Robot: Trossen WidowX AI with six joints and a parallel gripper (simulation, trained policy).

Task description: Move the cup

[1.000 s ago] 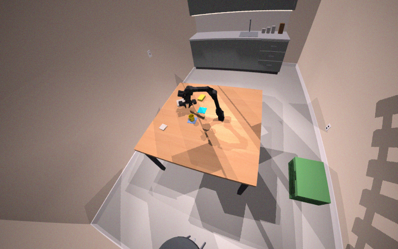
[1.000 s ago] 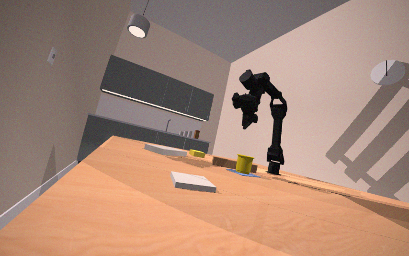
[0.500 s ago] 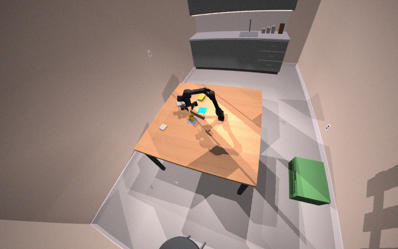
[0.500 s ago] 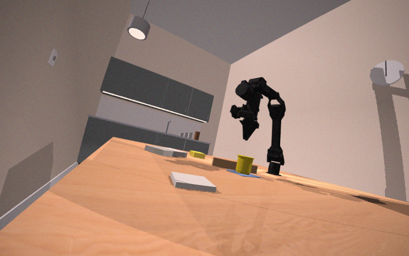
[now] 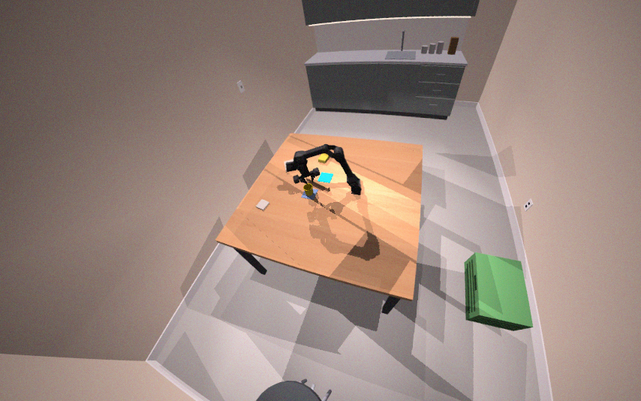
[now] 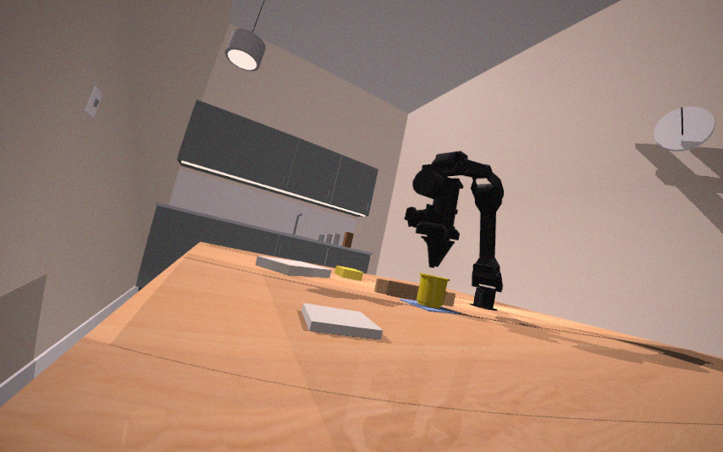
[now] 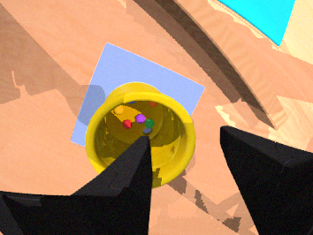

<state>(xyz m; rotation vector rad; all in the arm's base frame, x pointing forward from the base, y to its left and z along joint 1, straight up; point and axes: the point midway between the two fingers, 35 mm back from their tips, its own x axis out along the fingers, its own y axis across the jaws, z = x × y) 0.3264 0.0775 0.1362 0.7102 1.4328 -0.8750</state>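
The yellow cup (image 5: 308,190) (image 6: 432,291) (image 7: 91,141) stands upright on the blue pad (image 6: 410,302) (image 7: 133,66). Several coloured marbles (image 7: 140,118) lie inside it. My gripper (image 6: 434,265) (image 7: 185,139) is open and empty, pointing down a little above the cup's rim. In the wrist view one finger overlaps the cup's mouth and the other is to the right, outside the rim. The cyan pad (image 5: 325,177) (image 7: 265,18) lies bare on the far side of a low wooden bar.
The wooden bar (image 6: 394,288) (image 7: 230,62) stands on the table (image 5: 283,236) between the two pads. A yellow block (image 5: 323,158) (image 6: 349,272) lies farther back. A small white block (image 5: 263,204) (image 6: 341,321) and a flat grey-white slab (image 6: 293,266) also lie on the table.
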